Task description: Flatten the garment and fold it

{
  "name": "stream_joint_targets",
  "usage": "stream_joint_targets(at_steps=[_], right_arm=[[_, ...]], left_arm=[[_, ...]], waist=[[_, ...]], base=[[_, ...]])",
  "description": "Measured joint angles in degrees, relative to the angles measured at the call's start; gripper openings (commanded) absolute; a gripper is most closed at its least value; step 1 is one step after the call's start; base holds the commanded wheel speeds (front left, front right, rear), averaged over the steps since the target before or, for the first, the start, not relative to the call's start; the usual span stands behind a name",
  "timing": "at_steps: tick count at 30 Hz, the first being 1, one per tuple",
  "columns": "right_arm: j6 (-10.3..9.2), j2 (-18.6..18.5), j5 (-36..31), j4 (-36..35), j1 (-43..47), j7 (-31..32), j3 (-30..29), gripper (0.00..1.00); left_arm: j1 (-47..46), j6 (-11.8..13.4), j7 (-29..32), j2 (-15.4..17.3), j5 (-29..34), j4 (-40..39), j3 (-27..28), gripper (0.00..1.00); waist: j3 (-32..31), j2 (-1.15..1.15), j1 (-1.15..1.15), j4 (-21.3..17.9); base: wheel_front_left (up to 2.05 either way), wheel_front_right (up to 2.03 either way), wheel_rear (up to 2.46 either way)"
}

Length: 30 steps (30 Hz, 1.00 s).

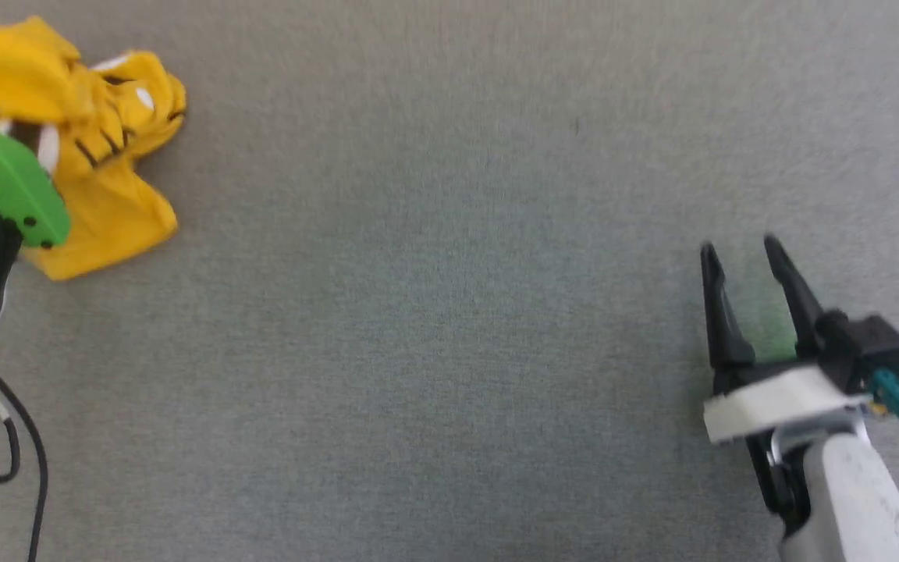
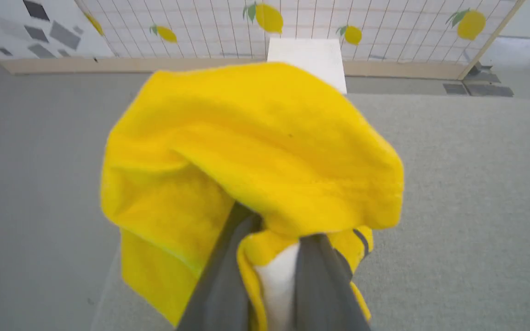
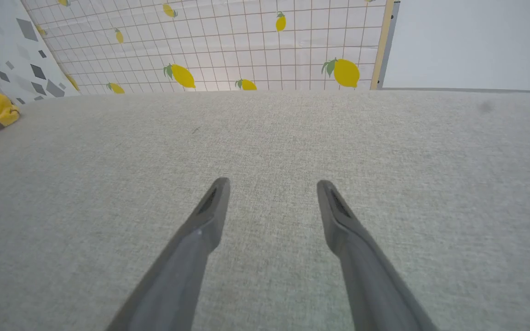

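One crumpled garment [image 1: 110, 207] — pinched by left gripper [image 2: 276, 232], right gripper [image 3: 273, 184] spread

garment [image 2: 256, 138]: soft matt cloth | work surface [image 1: 449, 312]: matt, finely woven fabric | right hand [image 1: 738, 244]: smooth matt plastic

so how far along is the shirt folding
Barely begun. Nothing flattened or folded: the garment is a crumpled heap at the left. In hand: the left gripper pinches a bunch of it; the right gripper is open, well apart. Flattening and all folds remain.
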Motion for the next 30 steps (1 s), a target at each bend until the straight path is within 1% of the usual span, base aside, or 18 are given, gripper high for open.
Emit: stream_joint_targets(at_steps=[2, 4, 8, 11, 15, 17, 21, 25, 27, 30], right_arm=[[0.0, 0.0, 0.2, 0.4, 1.8, 0.0, -0.7, 1.0], [0.0, 0.0, 0.3, 0.5, 3.3, 0.0, -1.3, 1.0], [0.0, 0.0, 0.2, 0.1, 6.0, 0.0, -2.6, 1.0], [0.0, 0.0, 0.2, -0.5, 7.8, 0.3, -3.3, 1.0], [0.0, 0.0, -0.1, -1.7, 9.9, 1.6, -3.9, 1.0], [0.0, 0.0, -0.2, -2.3, 10.8, 2.1, -4.1, 1.0], [0.0, 0.0, -0.5, -3.8, 12.1, 3.5, -4.4, 1.0], [0.0, 0.0, -0.7, -4.9, 13.4, 4.6, -4.5, 1.0], [0.0, 0.0, -0.7, -5.3, 13.6, 5.1, -4.0, 1.0], [0.0, 0.0, -0.6, -6.0, 13.6, 5.7, -3.0, 1.0]], left_arm=[[-1.8, -0.5, -6.3, 0.1, 3.2, 0.8, -1.5, 0.0], [-3.4, -0.9, -10.7, -0.1, 5.4, 1.2, -3.0, 0.0], [-7.0, -1.0, -17.6, -1.5, 9.0, 2.1, -6.2, 0.0], [-9.2, -1.1, -21.3, -4.1, 10.3, 2.6, -9.0, 0.0], [-11.2, -1.7, -25.2, -9.0, 10.7, 3.6, -13.0, 0.0], [-11.8, -1.9, -26.3, -11.6, 10.6, 4.1, -14.6, 0.0], [-13.1, -1.9, -28.2, -17.5, 9.0, 5.8, -16.8, 0.0], [-12.5, -1.9, -26.7, -23.8, 5.8, 10.1, -19.3, 0.0], [-10.9, -1.8, -24.4, -25.6, 4.4, 12.7, -21.2, 0.0], [-6.8, -1.7, -18.9, -26.1, 3.8, 18.4, -25.7, 0.0]], waist=[[-2.5, 0.0, 0.0, 0.2], [-5.0, 0.0, 0.0, 0.6], [-10.4, 0.0, -0.01, 1.1], [-14.0, 0.0, -0.01, 1.1], [-18.5, 0.0, -0.01, 0.5], [-20.2, 0.0, -0.01, -0.2], [-22.5, 0.0, -0.01, -2.8], [-23.8, 0.0, -0.01, -6.2], [-24.1, 0.0, -0.01, -7.7], [-24.5, 0.0, -0.01, -10.3]], base=[[0.0, 0.0, 0.0], [0.0, 0.0, 0.0], [0.0, 0.0, 0.0], [0.0, 0.0, 0.0], [0.0, 0.0, 0.0], [0.0, 0.0, 0.0], [0.0, 0.0, 0.0], [0.0, 0.0, 0.0], [0.0, 0.0, 0.0], [0.0, 0.0, 0.0]])
